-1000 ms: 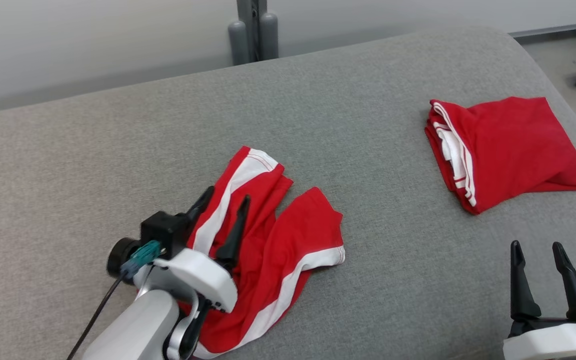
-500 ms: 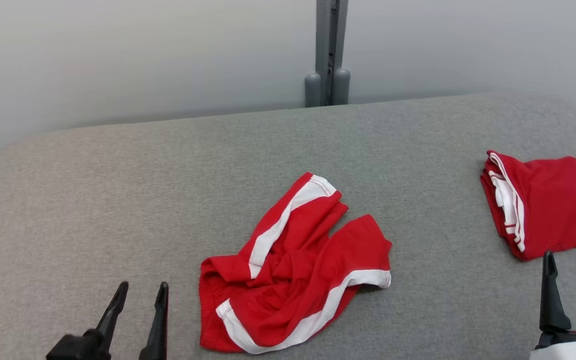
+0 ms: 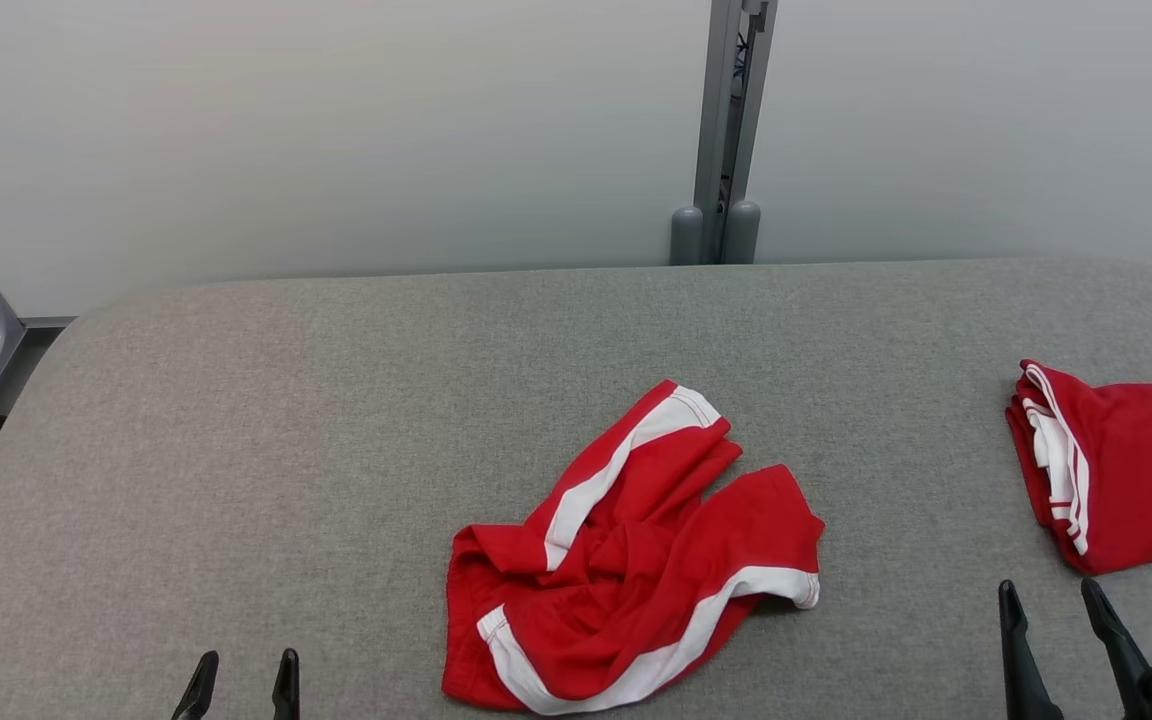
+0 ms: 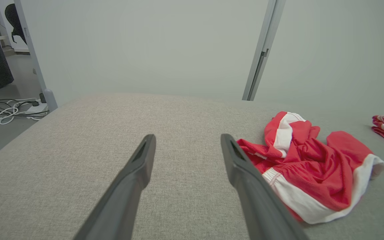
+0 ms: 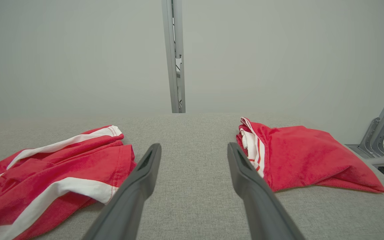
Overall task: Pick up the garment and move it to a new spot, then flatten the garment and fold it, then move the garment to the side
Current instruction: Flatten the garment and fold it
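The crumpled garment, red shorts with white side stripes, lay bunched and unflattened on the grey padded surface. It sat ahead of the left gripper and off to that gripper's right, apart from the fingers in the head view. In the left wrist view its waistband end showed just past the right-hand finger, partly hidden behind it. The left gripper's two dark fingers stood spread with nothing between them but bare fabric surface. The right gripper was likewise spread wide and empty, with the crumpled garment ahead and to its left. A folded garment, also red with white trim, lay ahead and just to the right of that gripper, well apart from the crumpled one. Beyond both grippers, past the far edge of the surface, a metal post rose against a pale wall.
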Available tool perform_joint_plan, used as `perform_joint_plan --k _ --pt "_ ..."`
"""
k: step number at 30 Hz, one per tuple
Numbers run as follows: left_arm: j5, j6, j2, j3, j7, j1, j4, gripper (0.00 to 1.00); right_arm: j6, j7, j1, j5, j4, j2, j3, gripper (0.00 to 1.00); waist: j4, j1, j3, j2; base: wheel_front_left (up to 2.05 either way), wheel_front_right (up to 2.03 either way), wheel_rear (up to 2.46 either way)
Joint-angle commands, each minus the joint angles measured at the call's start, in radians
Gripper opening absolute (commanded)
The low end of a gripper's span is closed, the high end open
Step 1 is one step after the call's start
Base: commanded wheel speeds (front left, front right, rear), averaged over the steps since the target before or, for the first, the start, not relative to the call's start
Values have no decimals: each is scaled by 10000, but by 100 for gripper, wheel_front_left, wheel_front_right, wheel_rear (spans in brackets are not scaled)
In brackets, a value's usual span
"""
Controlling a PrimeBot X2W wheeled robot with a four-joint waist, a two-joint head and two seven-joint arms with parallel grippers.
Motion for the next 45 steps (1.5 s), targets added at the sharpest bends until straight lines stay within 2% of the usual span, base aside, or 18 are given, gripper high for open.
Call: perform_joint_plan --k 1,10,18,21,24,26,29,35,40,45 --pt "267 -277 -150 261 -42 163 36 100 2 -47 103 66 47 -52 76 100 -8 0 -51 0 0 0 0" --pt "939 -1021 -749 944 -43 -6 130 100 2 -47 28 117 135 -52 193 100 -64 0 -106 0 0 0 0" --pt "1278 -1292 -986 1220 -43 -124 146 100 2 -45 -39 22 86 -52 256 100 -117 0 -107 0 0 0 0" --pt "1335 -1374 -1019 1089 -43 -292 25 100 2 -47 -165 -195 -163 -49 400 100 -149 0 -40 0 0 0 0" --pt "1184 -1438 -952 498 9 -564 208 100 2 -45 -417 -452 -486 -107 640 100 -151 0 148 0 0 0 0" --pt "1078 -1453 -713 -78 418 -972 270 100 2 -45 -610 -576 -423 -322 1005 100 -161 0 335 0 0 0 0" --pt "569 -1461 -454 -1200 1685 -1624 213 100 0 -16 -1122 -621 138 -853 1969 100 -172 0 902 0 0 0 0" --pt "-762 -1466 290 -2617 3983 -3078 171 100 0 911 -2660 -199 1295 -1756 3949 100 -259 0 2226 0 0 0 0" --pt "-1649 -1461 725 -3003 5178 -3540 -71 100 0 1159 -3468 215 1871 -2198 5095 100 -289 0 2855 0 0 0 0" --pt "-2039 -1462 1101 -3028 5527 -3607 -426 100 2 1093 -3610 463 2085 -2511 5623 100 -237 0 3131 0 0 0 0"
